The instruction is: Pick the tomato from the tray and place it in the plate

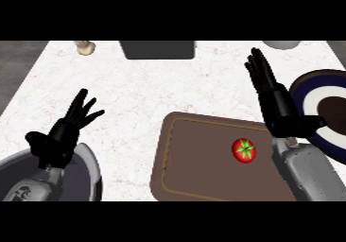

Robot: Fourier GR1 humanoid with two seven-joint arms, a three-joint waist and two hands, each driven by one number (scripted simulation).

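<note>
A red tomato point(244, 150) with a green stem lies on the right part of a brown tray point(196, 165) at the counter's front. A dark blue and white plate point(316, 101) with a brown centre sits at the right edge, partly behind my right arm. My right hand point(277, 101) is open with straight fingers pointing away from me, above the tray's far right corner, between tomato and plate, touching neither. My left hand point(64, 130) is open, fingers spread, at the left over the counter.
A grey round bowl point(89, 165) sits at the lower left under my left forearm. A dark grey box point(158, 49) stands at the back middle, a small beige object point(84, 47) at the back left, a pale round object point(281, 44) at the back right.
</note>
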